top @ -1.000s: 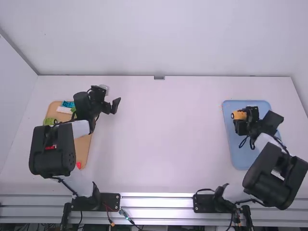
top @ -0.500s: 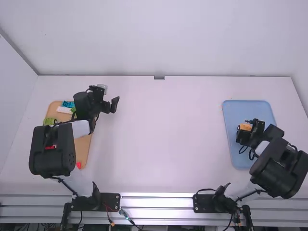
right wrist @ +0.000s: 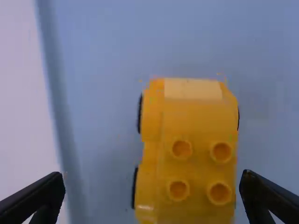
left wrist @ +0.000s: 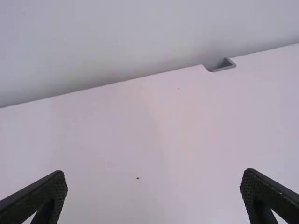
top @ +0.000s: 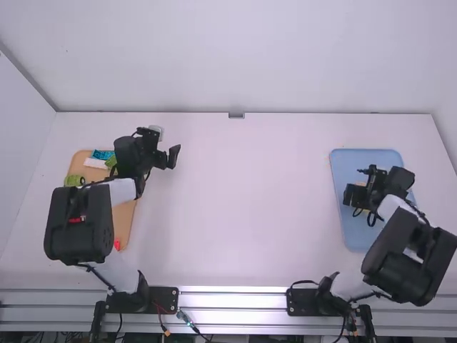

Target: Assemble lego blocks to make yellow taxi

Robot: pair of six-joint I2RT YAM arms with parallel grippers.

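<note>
Near to far: red piece (top: 117, 244) at near end of tan tray (top: 126, 221), worktop's left side. Green piece (top: 73, 181) by that tray's left edge; white piece (top: 95, 163) and blue piece (top: 102, 154) toward its far edge. Right gripper (top: 358, 184) over blue tray (top: 346, 225), worktop's right side; jaws wide apart, nothing gripped. Yellow taxi (right wrist: 187, 116), black wheels, four studs showing, in that tray's far half. Left gripper (top: 170, 156) beside tan tray's far right corner, jaws wide apart, empty.
</note>
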